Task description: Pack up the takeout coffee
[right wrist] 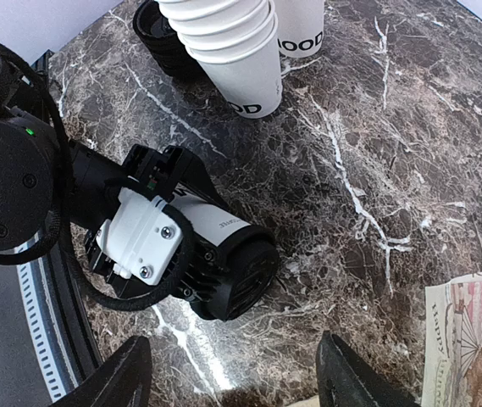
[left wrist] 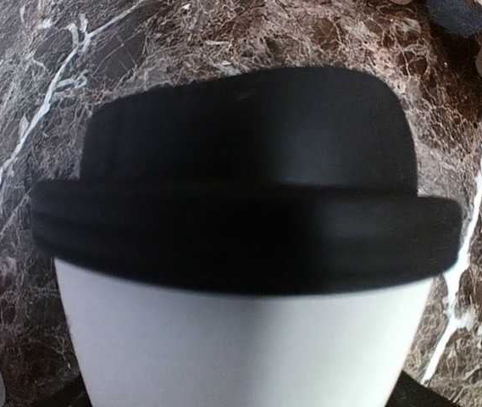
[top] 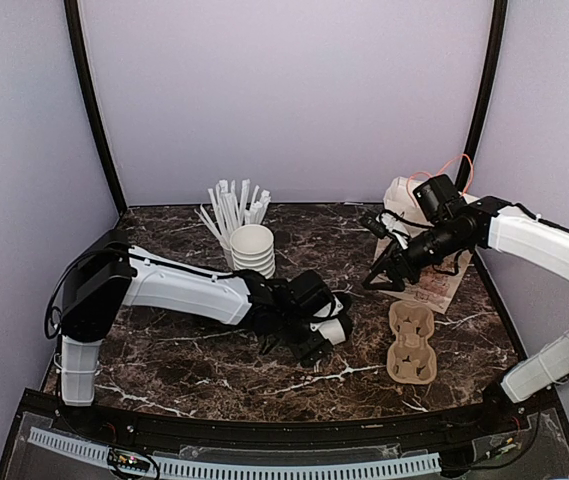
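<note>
The takeout coffee [right wrist: 217,222], a white cup with a black lid [right wrist: 256,273], lies on its side mid-table, lid pointing away from the left arm. My left gripper [top: 326,325] straddles it, with a finger close along each side. Whether they press on it does not show. In the left wrist view the cup [left wrist: 249,339] and its lid [left wrist: 249,212] fill the frame and hide the fingers. My right gripper [right wrist: 241,377] hangs open and empty above the table to the right [top: 379,275], looking down at the cup.
A stack of lidless white cups [top: 253,250] and a cup of white straws [top: 232,212] stand at the back. A cardboard cup carrier [top: 411,343] lies front right. A printed paper bag [top: 434,280] lies under the right arm, its corner [right wrist: 469,339] showing in the right wrist view.
</note>
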`<state>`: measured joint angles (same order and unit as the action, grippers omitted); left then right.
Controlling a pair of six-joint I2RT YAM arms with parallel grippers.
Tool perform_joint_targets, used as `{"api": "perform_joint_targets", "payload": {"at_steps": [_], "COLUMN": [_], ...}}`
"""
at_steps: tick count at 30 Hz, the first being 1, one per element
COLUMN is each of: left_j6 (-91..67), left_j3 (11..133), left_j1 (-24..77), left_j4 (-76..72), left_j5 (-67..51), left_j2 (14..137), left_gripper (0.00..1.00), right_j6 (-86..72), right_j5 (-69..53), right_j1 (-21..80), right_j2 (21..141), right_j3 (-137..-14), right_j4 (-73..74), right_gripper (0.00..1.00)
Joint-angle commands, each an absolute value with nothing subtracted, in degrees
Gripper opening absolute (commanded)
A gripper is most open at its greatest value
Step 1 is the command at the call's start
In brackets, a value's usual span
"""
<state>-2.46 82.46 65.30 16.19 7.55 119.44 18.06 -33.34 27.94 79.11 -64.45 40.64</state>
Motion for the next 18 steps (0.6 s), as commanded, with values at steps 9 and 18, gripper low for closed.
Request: {"api": "perform_joint_targets", "payload": {"at_steps": [9,18], "left_j6": [-6.1,-9.8], "left_j3": [62.1,52.6], "left_j1": [65.0,65.0], "left_j4": [-8.9,-31.8], "left_j5": [5.2,1.0], "left_j2": [103.0,100.7], "left_gripper": [0.77,0.77], "right_j6": [20.4,25.2], "right_j5": [-38.5,-37.0], "right_j1": [27.6,34.3], "right_j2": [79.0,80.4], "right_j3": [-64.8,-67.1], "right_j4": [42.0,45.5], "right_gripper": [0.68,0.69]}}
